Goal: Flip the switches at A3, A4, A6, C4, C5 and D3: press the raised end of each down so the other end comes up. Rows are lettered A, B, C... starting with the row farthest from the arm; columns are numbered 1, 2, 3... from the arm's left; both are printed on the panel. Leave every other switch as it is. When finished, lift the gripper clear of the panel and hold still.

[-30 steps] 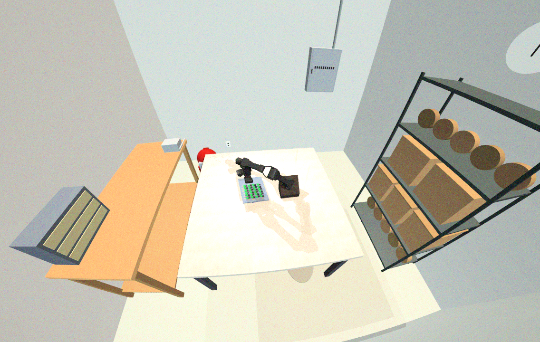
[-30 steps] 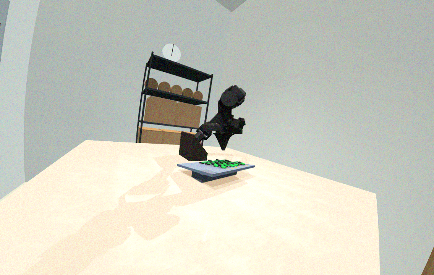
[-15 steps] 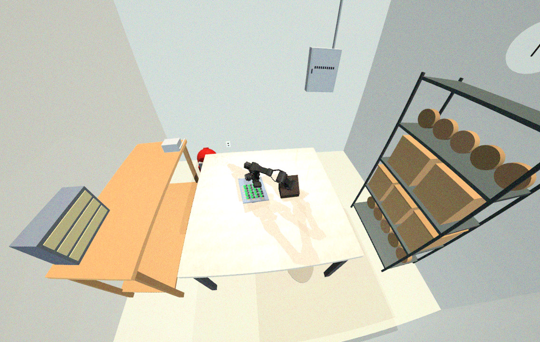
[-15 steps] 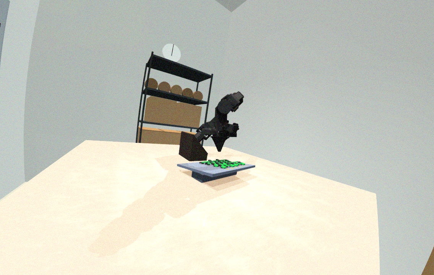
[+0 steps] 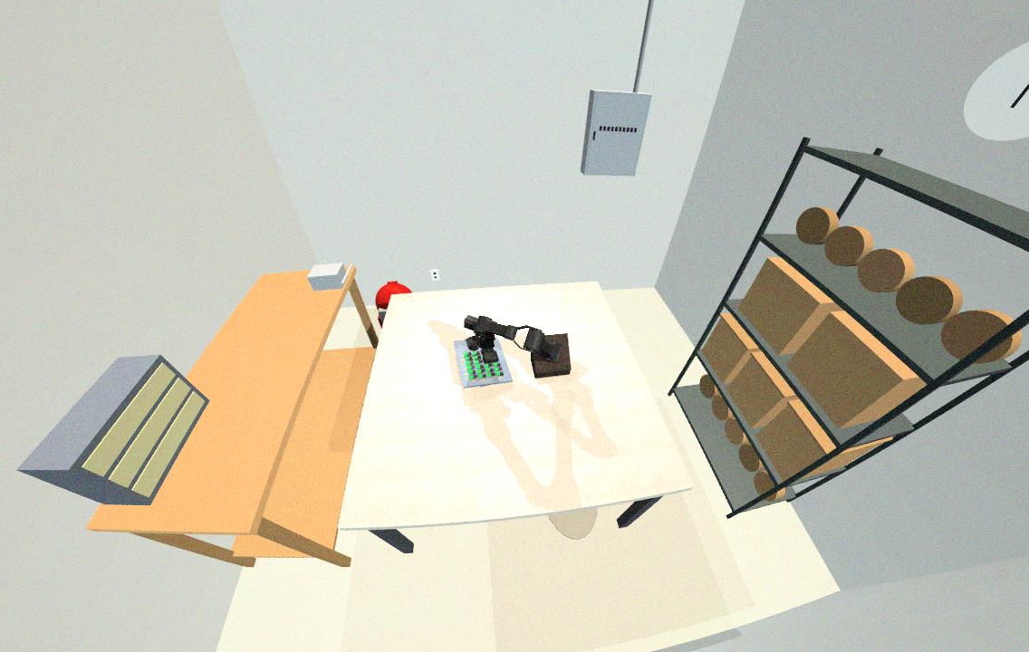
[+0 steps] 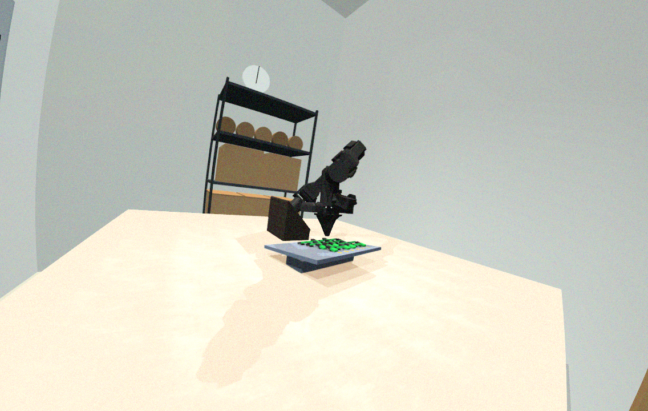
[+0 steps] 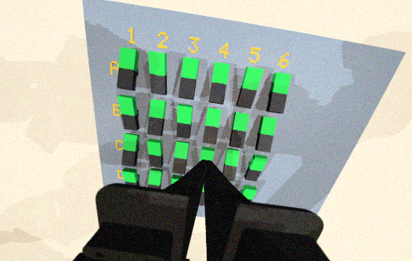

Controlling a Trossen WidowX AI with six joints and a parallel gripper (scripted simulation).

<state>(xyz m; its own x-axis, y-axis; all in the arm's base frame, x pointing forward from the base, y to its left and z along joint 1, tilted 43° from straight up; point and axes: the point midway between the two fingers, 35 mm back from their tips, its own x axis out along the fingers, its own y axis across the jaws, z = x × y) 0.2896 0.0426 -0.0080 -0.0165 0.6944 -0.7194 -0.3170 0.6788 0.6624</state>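
Observation:
The blue-grey switch panel (image 7: 322,109) (image 5: 502,379) (image 6: 285,249) lies on the table, with green-and-black rocker switches in rows A to D and columns 1 to 6. My gripper (image 7: 205,164) (image 6: 327,232) (image 5: 489,354) is shut and empty, its pointed tip a little above the panel, over switch C4 (image 7: 207,154) in the wrist view. Switches A3 (image 7: 188,77), A4 (image 7: 219,83), A6 (image 7: 279,92) and C5 (image 7: 231,162) show in full. My fingers hide most of row D, so D3 (image 7: 175,178) shows only as a green edge.
The arm's dark base (image 5: 551,357) (image 6: 283,220) stands beside the panel. A wooden bench (image 5: 259,388) runs along the table's left side. A black shelf rack (image 5: 867,324) with boxes stands off the table to the right.

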